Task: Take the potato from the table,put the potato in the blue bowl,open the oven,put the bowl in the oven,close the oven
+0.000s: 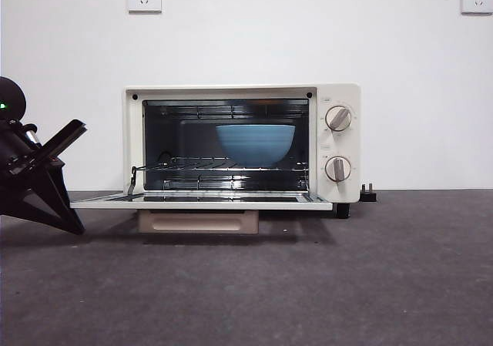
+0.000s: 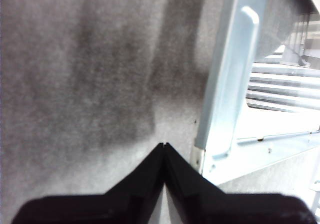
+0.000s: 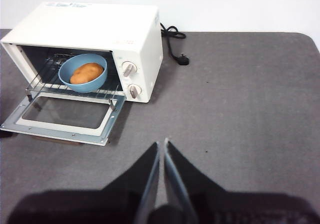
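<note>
Both fingers (image 2: 164,146) beside oven door (image 2: 225,84).

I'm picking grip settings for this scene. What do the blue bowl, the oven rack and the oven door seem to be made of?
The blue bowl looks like plastic or glazed ceramic: even colour, soft sheen; I cannot tell which. The wire rack looks like bare shiny metal, thin bright rods. The open door seems a pale painted metal frame around a dark glass pane. The potato inside the bowl has a matte skin.
</note>
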Available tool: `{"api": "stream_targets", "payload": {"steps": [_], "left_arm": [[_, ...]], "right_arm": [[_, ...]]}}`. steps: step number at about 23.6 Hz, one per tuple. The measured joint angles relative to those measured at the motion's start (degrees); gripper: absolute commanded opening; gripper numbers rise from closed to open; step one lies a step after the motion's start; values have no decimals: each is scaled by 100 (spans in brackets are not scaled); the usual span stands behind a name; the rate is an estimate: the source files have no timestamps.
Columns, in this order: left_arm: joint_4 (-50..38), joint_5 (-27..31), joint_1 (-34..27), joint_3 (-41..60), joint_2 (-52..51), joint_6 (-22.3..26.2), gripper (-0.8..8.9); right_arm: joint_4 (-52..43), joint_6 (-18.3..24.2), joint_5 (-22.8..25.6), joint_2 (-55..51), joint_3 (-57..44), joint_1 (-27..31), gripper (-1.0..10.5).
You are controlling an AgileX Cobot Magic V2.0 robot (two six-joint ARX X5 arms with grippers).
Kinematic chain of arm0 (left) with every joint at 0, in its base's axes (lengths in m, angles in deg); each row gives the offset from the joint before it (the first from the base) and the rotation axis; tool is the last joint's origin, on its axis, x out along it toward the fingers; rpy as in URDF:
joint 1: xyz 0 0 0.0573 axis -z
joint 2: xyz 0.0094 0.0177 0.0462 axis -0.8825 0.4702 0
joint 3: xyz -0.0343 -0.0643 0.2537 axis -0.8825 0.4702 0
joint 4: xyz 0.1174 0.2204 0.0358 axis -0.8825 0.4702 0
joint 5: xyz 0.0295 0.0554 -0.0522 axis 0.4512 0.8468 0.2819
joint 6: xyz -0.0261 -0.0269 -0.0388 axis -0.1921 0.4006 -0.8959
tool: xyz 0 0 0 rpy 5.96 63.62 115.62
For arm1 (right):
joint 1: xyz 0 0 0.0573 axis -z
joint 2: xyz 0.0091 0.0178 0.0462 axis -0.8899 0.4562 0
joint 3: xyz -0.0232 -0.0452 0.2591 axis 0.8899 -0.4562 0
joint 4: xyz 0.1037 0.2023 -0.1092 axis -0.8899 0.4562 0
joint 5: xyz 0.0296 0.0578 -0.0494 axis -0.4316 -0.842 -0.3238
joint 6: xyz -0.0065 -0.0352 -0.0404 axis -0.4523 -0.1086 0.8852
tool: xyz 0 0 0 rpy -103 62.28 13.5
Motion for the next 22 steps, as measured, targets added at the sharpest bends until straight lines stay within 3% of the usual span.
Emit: {"api": "stream_targets", "payload": {"steps": [13, 22], "left_arm": [[-450, -931, -87, 0, 0, -223, -8], [-525, -1051, -85, -223, -402, -391, -8]], "right_arm": [[0, -131, -39, 0, 0, 0, 24], [2, -173, -42, 0, 0, 0, 24]]}}
